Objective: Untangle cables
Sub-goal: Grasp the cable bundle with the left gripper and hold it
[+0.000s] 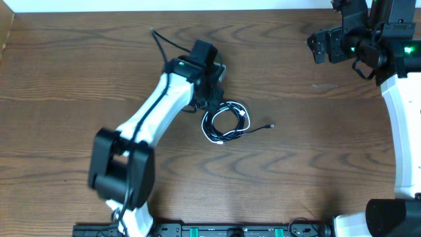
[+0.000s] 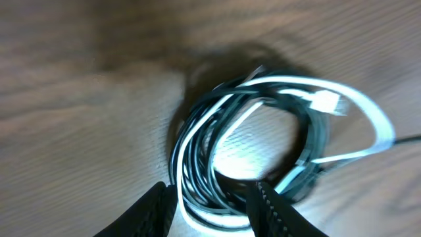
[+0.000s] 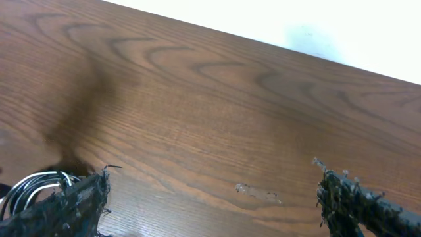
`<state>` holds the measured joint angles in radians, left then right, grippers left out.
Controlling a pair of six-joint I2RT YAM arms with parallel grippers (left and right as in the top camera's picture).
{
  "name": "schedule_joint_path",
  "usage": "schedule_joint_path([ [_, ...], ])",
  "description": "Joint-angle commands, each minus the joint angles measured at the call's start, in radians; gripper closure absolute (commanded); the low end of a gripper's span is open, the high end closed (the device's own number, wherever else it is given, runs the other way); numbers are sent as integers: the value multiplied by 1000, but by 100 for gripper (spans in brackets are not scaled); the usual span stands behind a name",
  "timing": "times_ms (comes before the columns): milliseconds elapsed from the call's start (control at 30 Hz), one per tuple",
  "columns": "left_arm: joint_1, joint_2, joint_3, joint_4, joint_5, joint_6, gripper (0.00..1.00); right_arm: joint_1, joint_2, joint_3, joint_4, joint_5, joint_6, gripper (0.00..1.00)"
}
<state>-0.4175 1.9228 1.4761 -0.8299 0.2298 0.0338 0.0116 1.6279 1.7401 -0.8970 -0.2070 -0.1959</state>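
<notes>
The white and black cables (image 1: pixel 226 122) lie coiled together in one small bundle on the wooden table (image 1: pixel 296 171), with a black plug end (image 1: pixel 268 126) trailing to the right. My left gripper (image 1: pixel 209 102) hangs over the bundle's upper left edge. In the left wrist view, the left gripper (image 2: pixel 214 210) straddles the near side of the coil, its jaws open, with black strands (image 2: pixel 197 131) and a white strand (image 2: pixel 368 112) looping beyond. My right gripper (image 1: pixel 318 47) is far off at the back right, and it (image 3: pixel 214 197) stands wide open over bare wood. The cable bundle (image 3: pixel 33 181) peeks in at lower left.
A thick black arm cord (image 1: pixel 161 45) runs behind the left wrist. The table's far edge (image 3: pixel 276 46) meets a white wall. A small shiny smear (image 3: pixel 256 191) marks the wood below the right gripper.
</notes>
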Motion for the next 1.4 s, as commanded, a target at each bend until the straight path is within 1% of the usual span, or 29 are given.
schedule_joint_path([
  [0,-12,80,12,2,-18,7,60,-4,-5,18,-1,-10,-11,1],
  [100,-18,102,12,6,-18,7,61,-4,-5,18,-1,-10,-11,1],
  [300,-19,103,12,10,-19,7,60,-4,-5,18,5,-10,-11,1],
  [600,-19,103,12,9,-41,6,63,-4,-5,18,3,-10,-11,1],
  [1367,-51,119,3,11,-40,4,64,-4,-5,18,2,-13,-11,1],
])
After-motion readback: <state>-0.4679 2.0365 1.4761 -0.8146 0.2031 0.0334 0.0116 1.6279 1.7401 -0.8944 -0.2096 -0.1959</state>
